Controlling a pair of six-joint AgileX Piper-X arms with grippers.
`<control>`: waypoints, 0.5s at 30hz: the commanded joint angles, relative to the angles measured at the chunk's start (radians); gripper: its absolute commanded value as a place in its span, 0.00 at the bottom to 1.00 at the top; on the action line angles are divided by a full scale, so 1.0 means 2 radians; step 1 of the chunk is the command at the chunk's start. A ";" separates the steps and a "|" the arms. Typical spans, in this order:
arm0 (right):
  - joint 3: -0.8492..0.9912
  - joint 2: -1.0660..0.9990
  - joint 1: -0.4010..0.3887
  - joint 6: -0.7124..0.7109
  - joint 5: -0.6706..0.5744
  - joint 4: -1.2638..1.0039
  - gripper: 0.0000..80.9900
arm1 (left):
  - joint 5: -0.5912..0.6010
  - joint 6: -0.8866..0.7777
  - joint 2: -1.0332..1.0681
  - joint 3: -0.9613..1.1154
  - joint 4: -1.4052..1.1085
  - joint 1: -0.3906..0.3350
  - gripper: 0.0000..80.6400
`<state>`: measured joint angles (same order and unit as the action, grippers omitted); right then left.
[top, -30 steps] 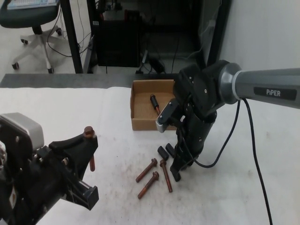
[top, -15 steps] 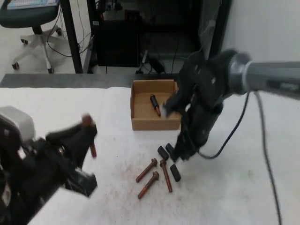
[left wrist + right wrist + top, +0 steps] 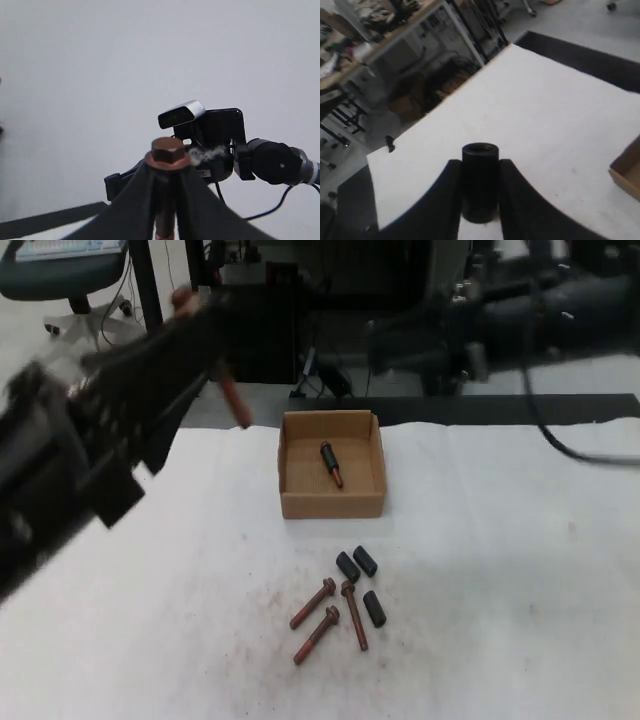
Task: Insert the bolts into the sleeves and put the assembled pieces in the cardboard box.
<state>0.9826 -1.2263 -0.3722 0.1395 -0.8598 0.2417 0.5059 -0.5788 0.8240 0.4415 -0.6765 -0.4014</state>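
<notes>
White cloth (image 3: pixel 520 580), faintly stained, is lying flat underneath. High above it, the left gripper (image 3: pixel 167 175) is clamping a copper-coloured hex-head bolt (image 3: pixel 167 152) just under the head, with the shank running down between the black fingers. The right gripper (image 3: pixel 480 167) is squeezing a smooth black cylindrical sleeve (image 3: pixel 480 185), its open end standing clear of the fingertips. Three reddish bolts (image 3: pixel 313 603) and three black sleeves (image 3: pixel 374 608) are lying together near the cardboard box (image 3: pixel 332 505), which is holding one assembled piece (image 3: pixel 330 462).
</notes>
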 commanded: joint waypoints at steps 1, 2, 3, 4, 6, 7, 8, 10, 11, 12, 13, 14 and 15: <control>-0.013 0.011 0.000 0.002 -0.011 -0.014 0.01 | 0.115 -0.005 0.021 0.031 0.008 0.008 0.00; -0.037 0.028 -0.003 0.002 -0.011 -0.036 0.01 | 0.138 -0.005 0.038 0.047 0.014 0.011 0.00; -0.060 0.043 -0.008 0.002 -0.011 -0.060 0.01 | 0.157 -0.005 0.055 0.063 0.016 0.012 0.00; -0.078 0.053 -0.012 0.002 -0.011 -0.089 0.01 | 0.171 -0.003 0.069 0.075 0.016 0.013 0.00; -0.119 0.074 -0.027 0.002 -0.001 -0.149 0.01 | 0.184 -0.002 0.101 0.101 0.016 0.013 0.00; -0.133 0.080 -0.034 0.002 0.004 -0.171 0.01 | 0.184 -0.002 0.115 0.112 0.016 0.013 0.00; -0.148 0.085 -0.044 0.002 0.013 -0.199 0.01 | 0.184 -0.002 0.128 0.123 0.016 0.013 0.00; -0.171 0.088 -0.066 0.002 0.034 -0.240 0.01 | 0.184 0.011 0.148 0.140 0.015 0.013 0.00; -0.179 0.088 -0.074 0.002 0.049 -0.258 0.01 | 0.186 0.023 0.154 0.145 0.014 0.011 0.00; -0.186 0.088 -0.085 0.002 0.068 -0.270 0.01 | 0.186 0.033 0.160 0.151 0.015 0.011 0.00; -0.192 0.088 -0.096 0.002 0.088 -0.280 0.01 | 0.186 0.037 0.164 0.154 0.015 0.010 0.00; -0.196 0.088 -0.105 0.002 0.107 -0.288 0.01 | 0.186 0.041 0.167 0.159 0.015 0.010 0.00; -0.200 0.088 -0.113 0.002 0.124 -0.298 0.01 | 0.186 0.042 0.169 0.162 0.015 0.009 0.00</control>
<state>0.6052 -1.0595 -0.5531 0.1418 -0.7149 -0.2691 0.8626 -0.5258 1.1516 0.7313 -0.6358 -0.3795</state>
